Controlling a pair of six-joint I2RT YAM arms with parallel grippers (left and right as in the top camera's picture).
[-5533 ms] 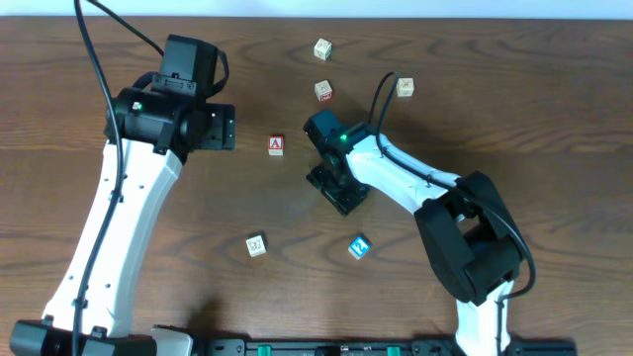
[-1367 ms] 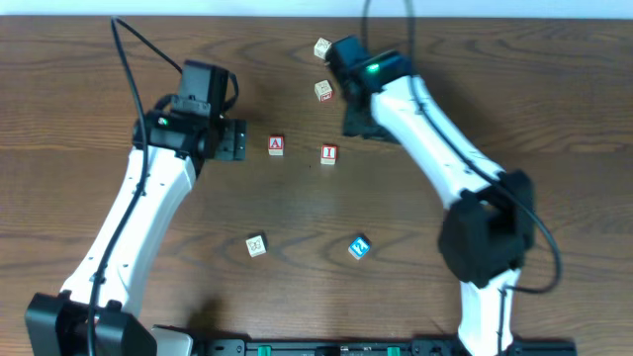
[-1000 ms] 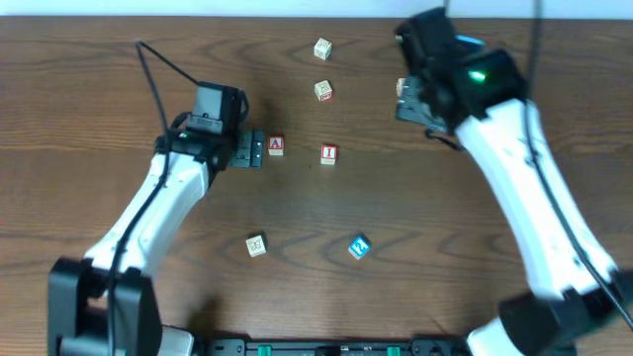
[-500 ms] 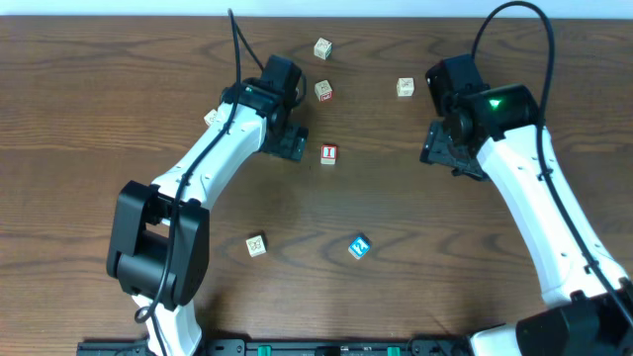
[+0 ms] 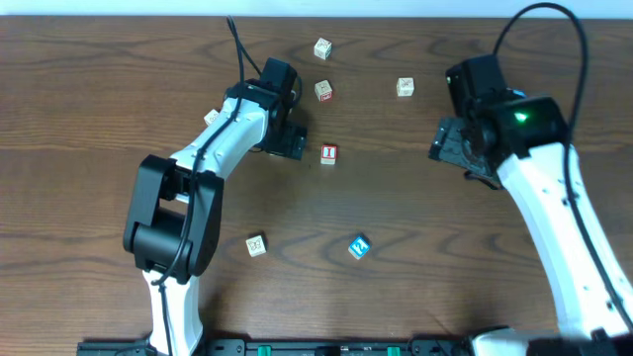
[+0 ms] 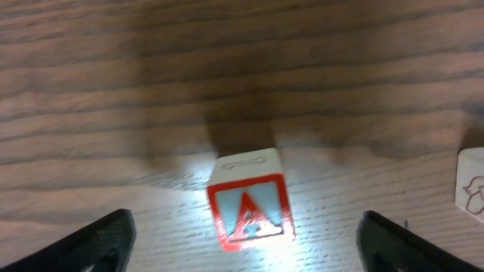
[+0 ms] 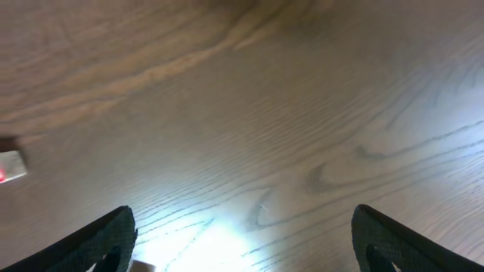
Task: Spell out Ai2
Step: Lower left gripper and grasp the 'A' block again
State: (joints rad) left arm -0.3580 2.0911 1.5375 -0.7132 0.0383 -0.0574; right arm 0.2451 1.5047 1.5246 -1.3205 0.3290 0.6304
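Dark brown wood-grain desk [image 5: 59, 148] fills the overhead view. We see the left hand [image 5: 286, 145] reached across to the upper middle of the desk. It sits over the A cube [image 6: 249, 210], so that cube is hidden from above.

The left wrist view settles where it is. The cube has a white face with a red frame and a red A, and it lies on the desk between the two dark fingers [image 6: 98, 240]. Those are spread wide, with bare wood on both sides of the cube and no contact.

The I cube [image 5: 328, 153] sits just right of the left hand, red I up, not touching it. The blue cube [image 5: 359, 246] is well apart from both, toward the near edge and turned at an angle. We can't read its white mark.

The right hand [image 5: 458, 150] is over bare desk on the right side, well away from all three. Its wrist view shows fingers [image 7: 97, 240] spread wide with only wood between them.

A white-and-red block [image 7: 9, 166] shows at that view's left edge, and we can't tell which one it is.

Other cubes are scattered around:
- far cube [image 5: 322, 48]
- red-sided cube [image 5: 323, 91] below it
- right cube [image 5: 405, 88]
- small cube [image 5: 212, 117] beside the left arm
- near cube [image 5: 256, 244] left of the blue one
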